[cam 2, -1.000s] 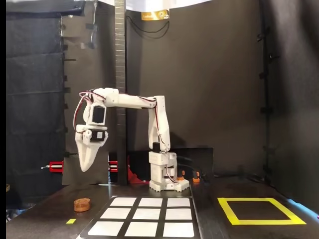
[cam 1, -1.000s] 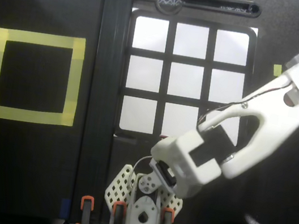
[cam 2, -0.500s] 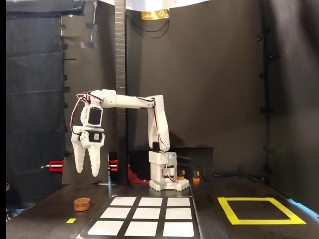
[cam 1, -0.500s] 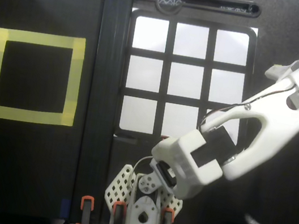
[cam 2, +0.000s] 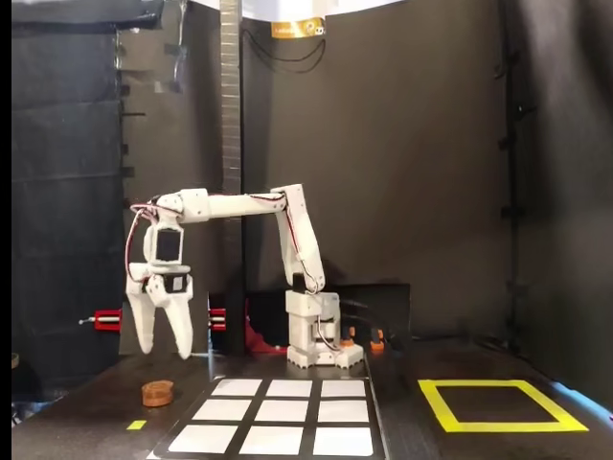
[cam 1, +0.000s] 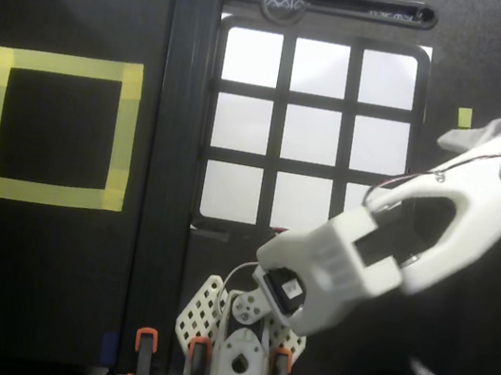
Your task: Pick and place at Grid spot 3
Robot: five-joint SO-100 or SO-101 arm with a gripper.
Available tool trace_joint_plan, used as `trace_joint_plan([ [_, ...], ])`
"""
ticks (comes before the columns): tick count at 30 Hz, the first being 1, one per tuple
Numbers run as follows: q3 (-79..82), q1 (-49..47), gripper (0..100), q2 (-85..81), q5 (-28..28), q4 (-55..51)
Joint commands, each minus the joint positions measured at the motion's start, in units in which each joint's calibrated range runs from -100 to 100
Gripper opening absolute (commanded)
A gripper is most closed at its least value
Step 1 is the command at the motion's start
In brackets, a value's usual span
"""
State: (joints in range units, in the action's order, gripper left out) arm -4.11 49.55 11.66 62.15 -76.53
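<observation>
Overhead view: my arm (cam 1: 395, 241) reaches out right of the lit grid (cam 1: 309, 135), wrist at the frame's right edge, one fingertip in sight. Grid spot 3 (cam 1: 388, 80), top-right cell, is bare. A yellow tape square (cam 1: 56, 129) sits far left and a small yellow tab (cam 1: 464, 117) lies right of the grid.

Fixed view: my gripper (cam 2: 160, 350) hangs fingers down, jaws spread wide, holding nothing, directly above a brown disc (cam 2: 157, 391) on the table, not touching it. Here spot 3 (cam 2: 202, 439) is the near-left cell.
</observation>
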Motion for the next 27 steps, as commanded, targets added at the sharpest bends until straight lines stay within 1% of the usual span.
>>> trace_joint_plan([
  [1,-2.0,0.6,35,2.8,0.8,2.7],
  [6,-1.9,0.8,35,8.3,0.9,6.6],
  [17,-1.9,0.0,34,13.2,0.9,7.4],
  [18,-1.9,-0.1,33,13.2,0.9,7.4],
  [20,-1.9,-0.1,23,13.2,0.9,7.4],
  [22,-1.9,0.0,16,13.2,0.9,7.4],
  [23,-1.9,0.1,14,13.2,0.9,7.3],
  [27,-1.9,0.1,14,13.2,0.9,7.3],
])
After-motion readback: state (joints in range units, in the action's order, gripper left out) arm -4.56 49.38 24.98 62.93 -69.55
